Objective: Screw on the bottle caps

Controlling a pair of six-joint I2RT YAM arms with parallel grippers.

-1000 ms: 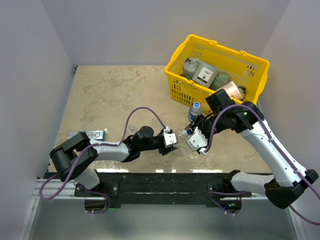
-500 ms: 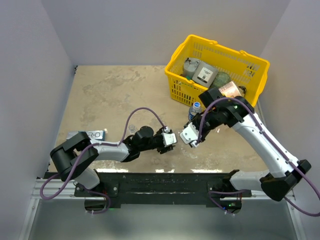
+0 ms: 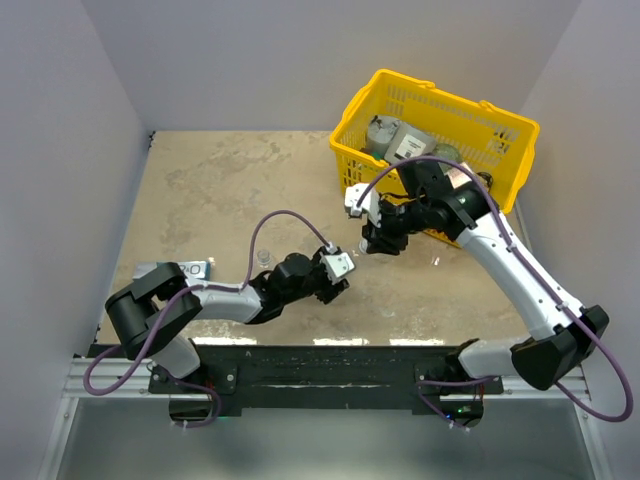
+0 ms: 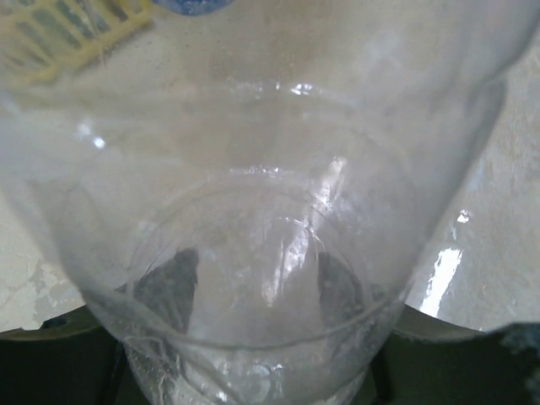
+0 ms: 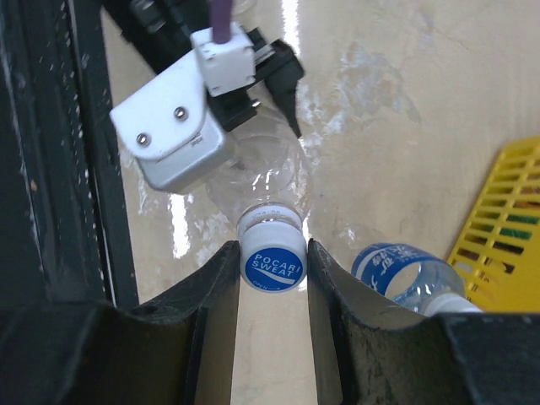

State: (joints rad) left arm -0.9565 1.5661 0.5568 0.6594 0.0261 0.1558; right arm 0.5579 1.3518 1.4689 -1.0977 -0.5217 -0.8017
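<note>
I hold my left gripper clenched around the clear bottle at mid-frame, bracing it so my right gripper, pinching its blue cap, can twist.

Small clear bottle, blue cap seated on its neck, blue-labelled bottle close by.

A beige, marbled table top is shown, closed in by plain pale grey-lilac walls. A back wall rises behind the yellow basket, a right wall stands just beside it, and a left wall lies well apart from it. Soft, even light is cast. Bright glare patches are seen nearer than the basket. A black rail is fixed along the near table edge.
</note>
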